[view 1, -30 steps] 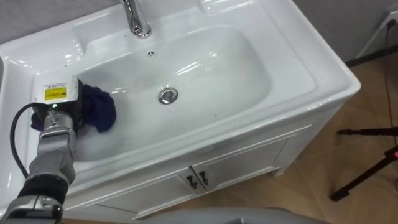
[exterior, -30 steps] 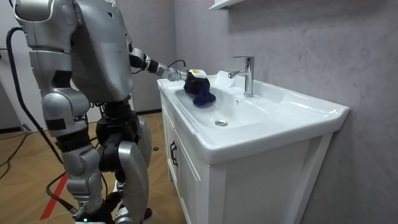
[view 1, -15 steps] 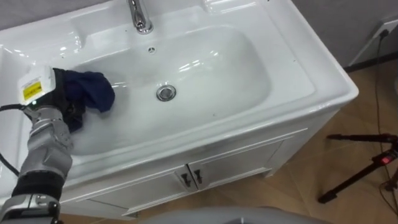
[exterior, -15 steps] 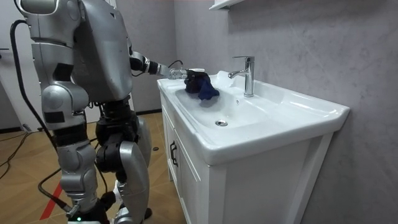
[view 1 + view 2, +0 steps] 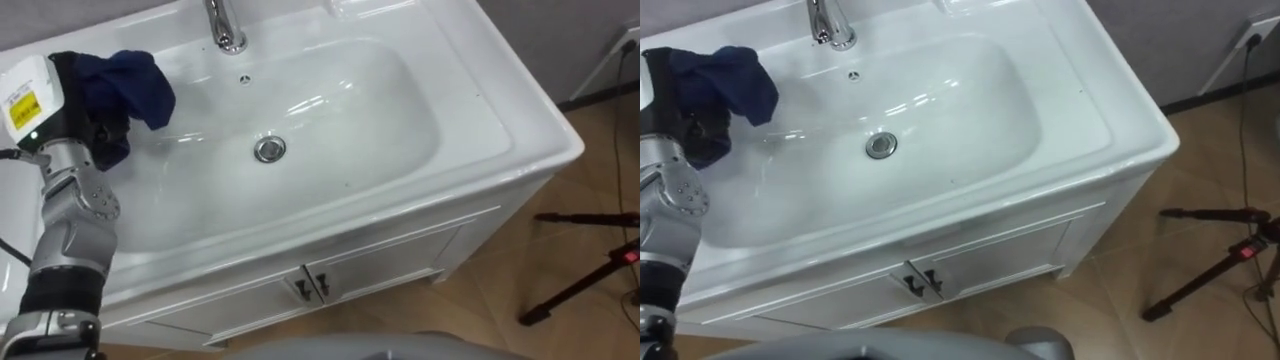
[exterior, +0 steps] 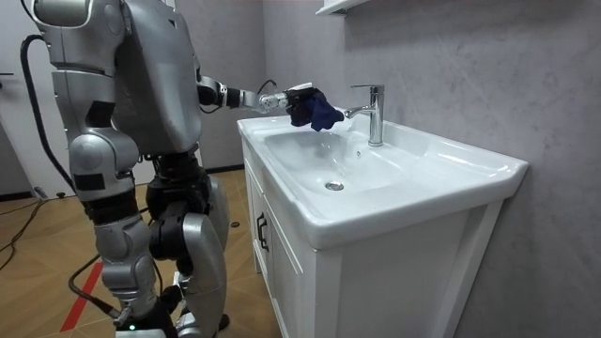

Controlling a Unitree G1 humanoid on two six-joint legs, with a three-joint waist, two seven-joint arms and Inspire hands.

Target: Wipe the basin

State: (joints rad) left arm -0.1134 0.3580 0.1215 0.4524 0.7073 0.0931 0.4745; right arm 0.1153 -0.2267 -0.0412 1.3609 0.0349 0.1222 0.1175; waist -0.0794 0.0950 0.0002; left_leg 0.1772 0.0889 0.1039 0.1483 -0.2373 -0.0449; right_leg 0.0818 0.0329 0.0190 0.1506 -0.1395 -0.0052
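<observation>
Cloth (image 5: 128, 82): upper left of frame, hanging clear above basin (image 5: 330, 110), likely between strokes.
Left robot hand (image 5: 104, 143): curled round it, keeping hold.

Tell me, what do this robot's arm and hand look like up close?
The left arm is silver-grey metal, built of rounded, jointed segments. The left robot hand is black, and a white block with a yellow label sits at its back. A thin dark cable runs to the wrist.
</observation>
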